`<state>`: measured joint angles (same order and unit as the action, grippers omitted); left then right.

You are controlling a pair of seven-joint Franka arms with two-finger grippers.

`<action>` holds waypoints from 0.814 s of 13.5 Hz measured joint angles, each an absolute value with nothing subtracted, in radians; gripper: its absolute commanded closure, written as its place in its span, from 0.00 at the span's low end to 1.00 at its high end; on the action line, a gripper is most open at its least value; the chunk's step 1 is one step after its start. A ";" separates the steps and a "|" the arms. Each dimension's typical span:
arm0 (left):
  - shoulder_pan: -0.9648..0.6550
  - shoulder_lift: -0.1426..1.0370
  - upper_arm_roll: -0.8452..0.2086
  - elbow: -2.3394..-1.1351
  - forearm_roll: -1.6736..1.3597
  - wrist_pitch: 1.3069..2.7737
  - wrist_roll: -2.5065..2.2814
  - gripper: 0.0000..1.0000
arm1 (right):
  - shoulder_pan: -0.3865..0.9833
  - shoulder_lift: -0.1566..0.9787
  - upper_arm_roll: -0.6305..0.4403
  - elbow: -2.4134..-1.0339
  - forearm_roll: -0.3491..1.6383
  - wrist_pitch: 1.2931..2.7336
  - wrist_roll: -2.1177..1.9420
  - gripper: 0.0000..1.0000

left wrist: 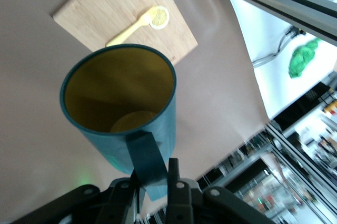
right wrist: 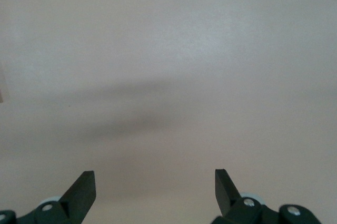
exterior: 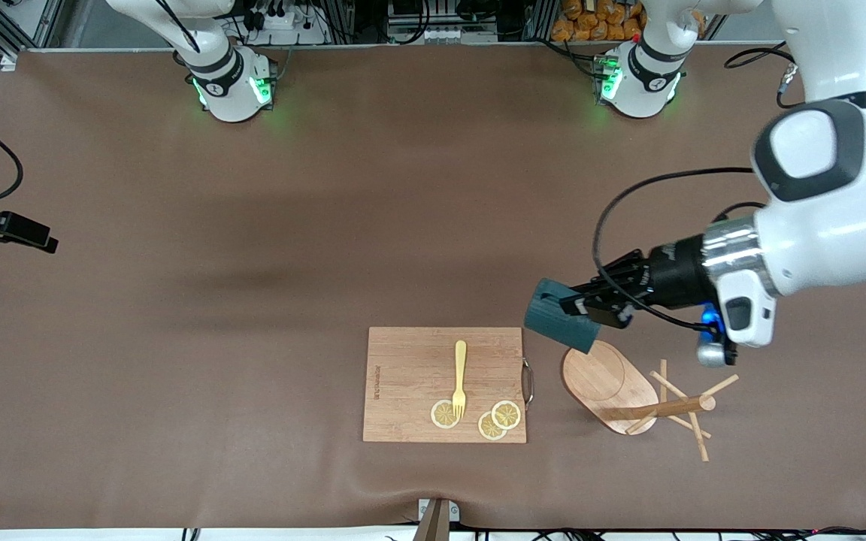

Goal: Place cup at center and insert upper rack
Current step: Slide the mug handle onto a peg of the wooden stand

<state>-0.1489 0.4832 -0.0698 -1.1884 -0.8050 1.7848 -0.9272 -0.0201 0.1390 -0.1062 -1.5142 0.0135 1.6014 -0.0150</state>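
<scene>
I hold the cup (exterior: 559, 316) pinched by its handle in the left end effector (exterior: 579, 303) and should carry it level to mid-bench, while the right end effector (right wrist: 155, 190) waits spread.

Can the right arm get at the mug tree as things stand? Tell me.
Probably not easily: the right gripper, open, waits over bare table, while the mug tree stands upright at the left arm's end, under the left gripper holding the cup.

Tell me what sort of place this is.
Most likely a robotics lab staging a kitchen chore: two bench-mounted arms, a brown mat, aluminium framing. Props: a cutting board and an upright mug tree; the left pincer holds a cup.
</scene>
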 measured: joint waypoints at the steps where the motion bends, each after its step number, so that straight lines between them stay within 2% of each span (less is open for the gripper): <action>1: -0.115 0.492 -0.070 -1.191 -0.845 1.761 -0.890 1.00 | -0.020 0.139 -0.106 -1.513 0.016 1.601 -0.015 0.00; 6: 0.014 0.596 -0.071 -1.199 -1.027 1.692 -0.730 1.00 | -0.020 0.139 -0.105 -1.513 0.022 1.601 -0.015 0.00; 11: 0.047 0.638 -0.072 -1.199 -1.128 1.676 -0.677 1.00 | -0.020 0.139 -0.105 -1.513 0.032 1.595 -0.015 0.00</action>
<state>0.0470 0.6382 -0.0722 -1.1987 -1.1280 1.6764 -0.6767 -0.0201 0.1394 -0.1050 -1.5125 0.0316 1.5951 -0.0150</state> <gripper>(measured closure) 0.802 0.000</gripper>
